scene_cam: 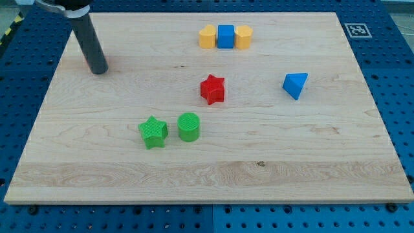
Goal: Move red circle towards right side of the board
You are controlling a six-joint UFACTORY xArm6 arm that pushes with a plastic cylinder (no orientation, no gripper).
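My tip rests on the board at the view's upper left. The dark rod leans up toward the top left corner. A thin sliver of red shows at the rod's lower edge, right by the tip. It seems to be the red circle, almost wholly hidden behind the rod, so its shape cannot be made out. The red star lies near the board's middle, far to the right of the tip.
A yellow block, a blue cube and another yellow block stand in a touching row at the top. A blue triangle lies at the right. A green star and a green circle sit below the middle of the wooden board.
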